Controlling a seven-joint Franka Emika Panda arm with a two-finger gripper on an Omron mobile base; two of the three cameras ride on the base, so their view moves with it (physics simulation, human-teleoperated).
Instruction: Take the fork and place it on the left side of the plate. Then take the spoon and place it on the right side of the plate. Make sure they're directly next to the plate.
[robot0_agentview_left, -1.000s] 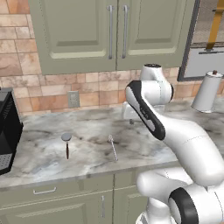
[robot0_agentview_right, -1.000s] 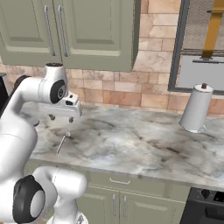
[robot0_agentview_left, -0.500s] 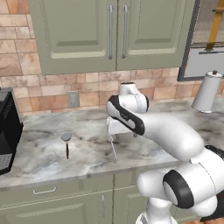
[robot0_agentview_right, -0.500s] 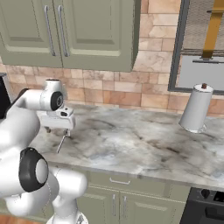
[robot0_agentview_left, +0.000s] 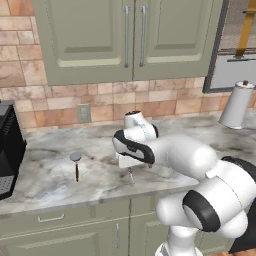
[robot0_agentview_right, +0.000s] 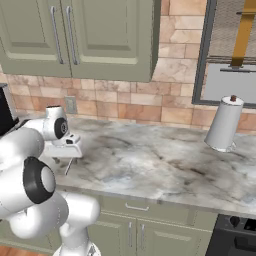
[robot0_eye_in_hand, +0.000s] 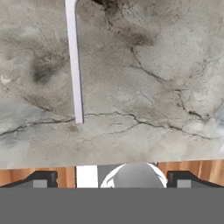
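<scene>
While the end effector (robot0_eye_in_hand: 112, 177) hangs low over the grey marbled counter (robot0_agentview_left: 100, 175) with its tips spread wide and empty, the thin all-silver fork (robot0_eye_in_hand: 73, 65) lies flat off-centre beneath it. Its long axis runs front-to-back (tined end hidden). A straight drop could miss or skid it toward the counter edge.

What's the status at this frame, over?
Gripper low over counter, open, empty. Fork flat on the marble just ahead, untouched. Spoon lies apart to the left. Nothing between gripper and fork.
</scene>
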